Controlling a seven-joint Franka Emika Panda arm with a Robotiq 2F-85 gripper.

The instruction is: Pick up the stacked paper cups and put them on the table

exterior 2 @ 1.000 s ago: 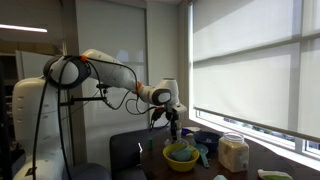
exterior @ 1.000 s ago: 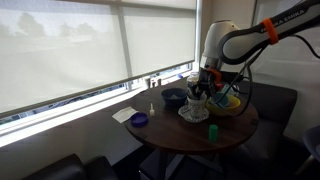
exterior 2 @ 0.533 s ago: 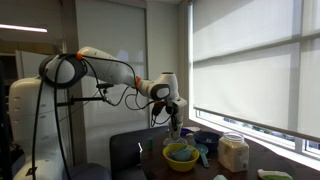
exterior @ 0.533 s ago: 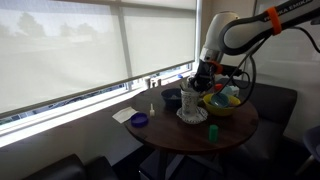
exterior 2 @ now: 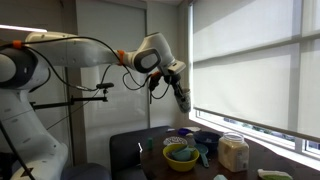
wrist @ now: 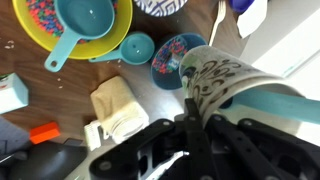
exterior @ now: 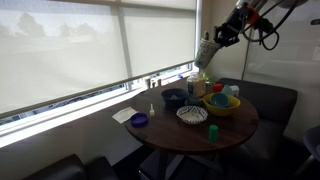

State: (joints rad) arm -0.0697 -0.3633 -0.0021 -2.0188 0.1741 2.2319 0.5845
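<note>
My gripper (exterior: 207, 52) is shut on the stacked paper cups, off-white with a dark pattern. It holds them high above the round dark brown table (exterior: 190, 134), tilted. In an exterior view the gripper (exterior 2: 183, 99) hangs well above the dishes. In the wrist view the jaws (wrist: 195, 100) pinch the wall of the cups (wrist: 225, 72), and the table (wrist: 40, 88) lies far below.
On the table stand a yellow bowl (exterior: 222, 104) with teal scoops (wrist: 85, 15), a blue bowl (exterior: 173, 97), a patterned bowl (exterior: 192, 114), a small green cup (exterior: 213, 131), a purple dish (exterior: 139, 120) and a fork (exterior: 152, 107). A jar (exterior 2: 233, 152) stands near the window.
The arm has risen from just above the patterned bowl to high above the table, taking the cups up with it.
</note>
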